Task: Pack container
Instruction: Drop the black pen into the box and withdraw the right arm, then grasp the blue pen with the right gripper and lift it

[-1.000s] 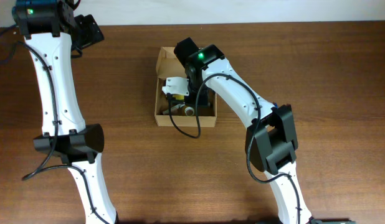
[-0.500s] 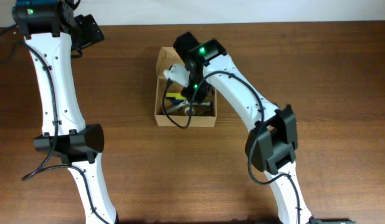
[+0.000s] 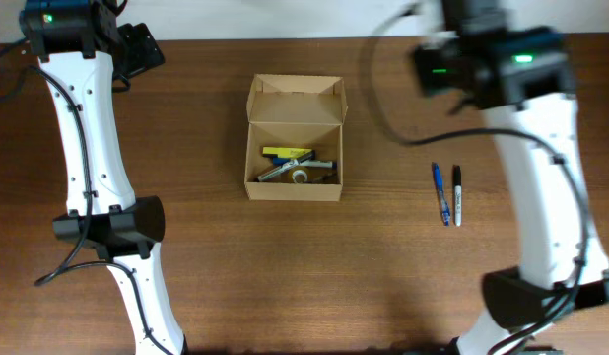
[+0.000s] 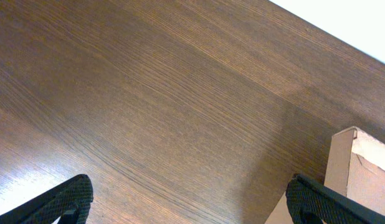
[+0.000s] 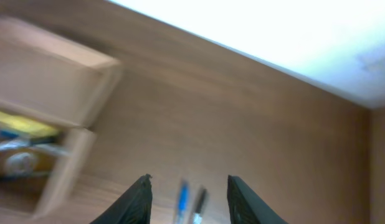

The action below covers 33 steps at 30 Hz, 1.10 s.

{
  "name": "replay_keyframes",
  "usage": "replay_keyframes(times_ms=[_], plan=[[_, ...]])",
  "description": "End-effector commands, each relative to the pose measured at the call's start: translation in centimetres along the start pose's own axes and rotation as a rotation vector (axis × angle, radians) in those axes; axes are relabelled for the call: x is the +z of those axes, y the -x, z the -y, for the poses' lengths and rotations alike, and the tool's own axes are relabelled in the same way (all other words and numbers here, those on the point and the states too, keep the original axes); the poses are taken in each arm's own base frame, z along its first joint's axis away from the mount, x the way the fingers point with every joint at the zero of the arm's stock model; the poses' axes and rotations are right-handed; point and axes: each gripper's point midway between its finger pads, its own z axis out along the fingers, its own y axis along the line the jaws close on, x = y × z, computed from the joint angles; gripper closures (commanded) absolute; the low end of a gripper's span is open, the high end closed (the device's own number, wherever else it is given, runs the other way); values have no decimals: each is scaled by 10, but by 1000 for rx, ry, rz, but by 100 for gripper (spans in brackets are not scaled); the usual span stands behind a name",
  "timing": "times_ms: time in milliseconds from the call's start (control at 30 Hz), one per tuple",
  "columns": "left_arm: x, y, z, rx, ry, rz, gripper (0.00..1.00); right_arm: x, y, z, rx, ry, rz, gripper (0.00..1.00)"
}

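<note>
The container (image 3: pixel 295 138) is a tan cardboard box standing open at the table's middle, its flap lid (image 3: pixel 295 99) folded back. Inside lie a yellow item (image 3: pixel 287 152), a tape roll (image 3: pixel 300 176) and other small things. A blue pen (image 3: pixel 439 193) and a black pen (image 3: pixel 458 194) lie side by side on the table to the right. My right gripper (image 5: pixel 187 186) is open and empty, high above the table, with both pens (image 5: pixel 182 199) below and between its fingers; the view is blurred. My left gripper (image 4: pixel 189 193) is wide open and empty over bare wood at the far left, the box corner (image 4: pixel 361 162) by its right finger.
The right arm (image 3: pixel 502 69) is blurred at the upper right of the overhead view. The left arm (image 3: pixel 88 118) runs down the left side. The table's far edge meets a white surface (image 5: pixel 273 37).
My right arm has pulled out of the box and swung fast to the right and up, now above the two pens. The box's contents now show. The left arm has not moved.
</note>
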Motion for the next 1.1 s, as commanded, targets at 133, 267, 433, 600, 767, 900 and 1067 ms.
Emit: replay_keyframes(times_ms=[133,267,433,600,767,900,1067], plan=[[-1,2,-2,1,3,6,0,127,-143,-3,181,231,-464,60],[-1,2,-2,1,3,6,0,158,-194,-12,211,256,-570,59],[-1,2,-2,1,3,6,0,175,-226,-24,220,268,-607,59],[-1,2,-2,1,3,6,0,183,-237,-26,229,266,-610,58],[-1,2,-2,1,3,6,0,192,-245,-29,229,263,-601,58],[-1,2,-2,1,3,6,0,198,-253,-30,227,251,-596,58],[-1,2,-2,1,3,6,0,205,-267,-34,223,240,-600,62]])
